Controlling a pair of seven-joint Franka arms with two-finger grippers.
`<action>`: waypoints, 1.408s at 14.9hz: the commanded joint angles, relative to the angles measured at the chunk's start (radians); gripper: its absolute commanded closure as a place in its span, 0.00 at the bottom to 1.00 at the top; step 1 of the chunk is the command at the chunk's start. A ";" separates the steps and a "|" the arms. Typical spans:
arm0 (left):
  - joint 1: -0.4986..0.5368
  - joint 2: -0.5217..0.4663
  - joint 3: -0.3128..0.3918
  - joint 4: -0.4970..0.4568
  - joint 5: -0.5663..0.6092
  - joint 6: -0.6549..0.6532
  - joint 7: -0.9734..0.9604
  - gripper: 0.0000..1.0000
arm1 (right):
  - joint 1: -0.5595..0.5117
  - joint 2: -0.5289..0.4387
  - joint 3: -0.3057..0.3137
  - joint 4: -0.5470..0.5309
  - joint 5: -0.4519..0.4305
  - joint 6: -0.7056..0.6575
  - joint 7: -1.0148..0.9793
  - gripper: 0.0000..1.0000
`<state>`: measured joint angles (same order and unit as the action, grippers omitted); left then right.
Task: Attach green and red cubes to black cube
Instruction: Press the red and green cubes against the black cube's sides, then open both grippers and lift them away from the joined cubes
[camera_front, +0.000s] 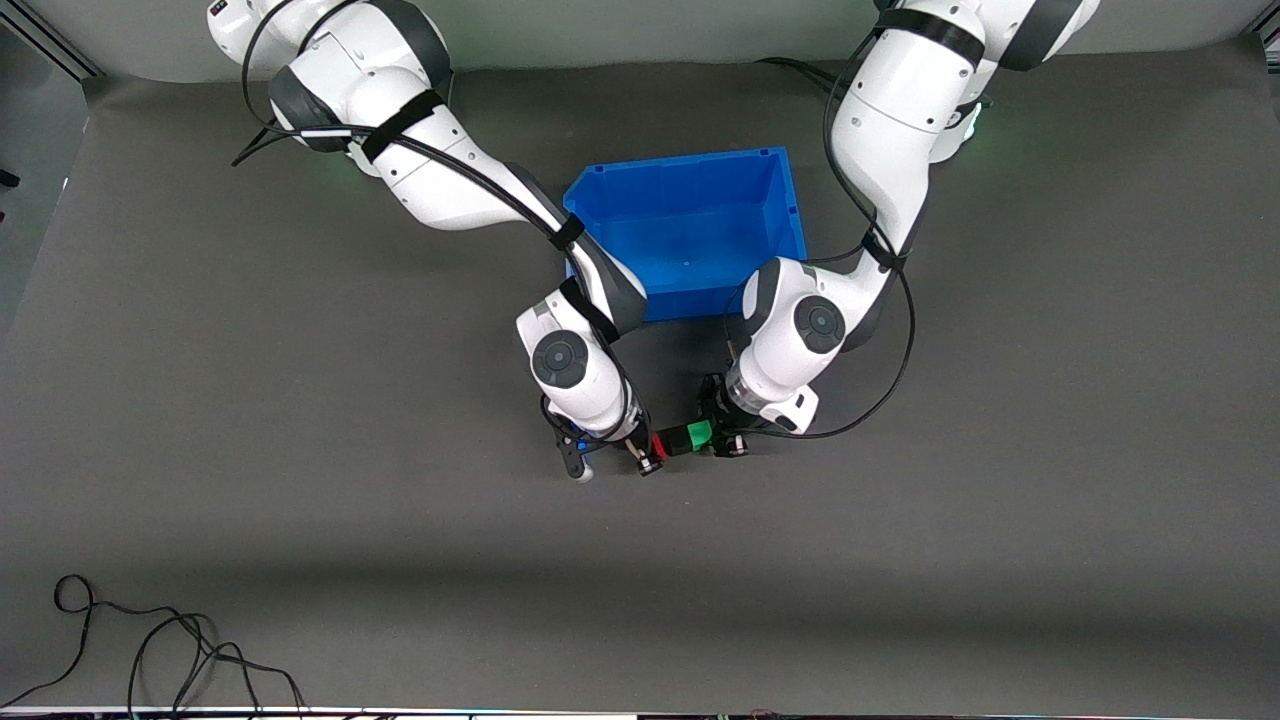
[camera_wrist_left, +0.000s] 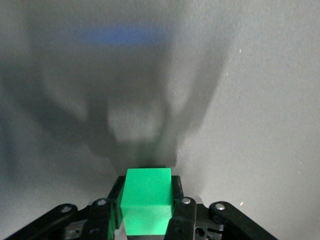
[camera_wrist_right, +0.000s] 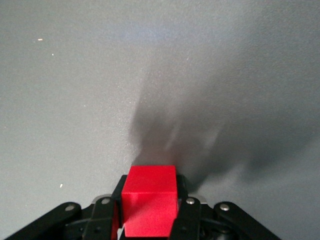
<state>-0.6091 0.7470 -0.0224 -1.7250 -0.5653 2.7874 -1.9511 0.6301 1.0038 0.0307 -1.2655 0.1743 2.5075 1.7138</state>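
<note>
My left gripper (camera_front: 722, 440) is shut on the green cube (camera_front: 700, 435), which fills the gap between its fingers in the left wrist view (camera_wrist_left: 147, 200). My right gripper (camera_front: 648, 455) is shut on the red cube (camera_front: 660, 446), seen close up in the right wrist view (camera_wrist_right: 150, 200). Both hands meet low over the grey mat. The black cube (camera_front: 680, 440) sits in line between the red and green cubes, and they look pressed against it. Neither wrist view shows the black cube.
The blue bin (camera_front: 690, 165) stands open on the mat, farther from the front camera than the two hands, partly under both forearms. A loose black cable (camera_front: 150, 650) lies at the mat's near edge toward the right arm's end.
</note>
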 joint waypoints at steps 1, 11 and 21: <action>-0.031 0.026 0.016 0.038 -0.008 0.020 -0.046 0.99 | 0.019 0.038 -0.015 0.040 -0.007 -0.009 0.038 1.00; -0.037 0.023 0.021 0.036 0.010 0.017 -0.031 0.00 | 0.008 0.033 -0.015 0.046 -0.004 -0.009 0.032 0.10; 0.046 -0.220 0.208 -0.061 0.119 -0.456 0.632 0.00 | -0.125 -0.189 -0.018 0.086 -0.007 -0.413 -0.112 0.10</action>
<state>-0.6067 0.6418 0.1526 -1.7156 -0.4583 2.4682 -1.5000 0.5288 0.9030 0.0070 -1.1677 0.1729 2.2210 1.6653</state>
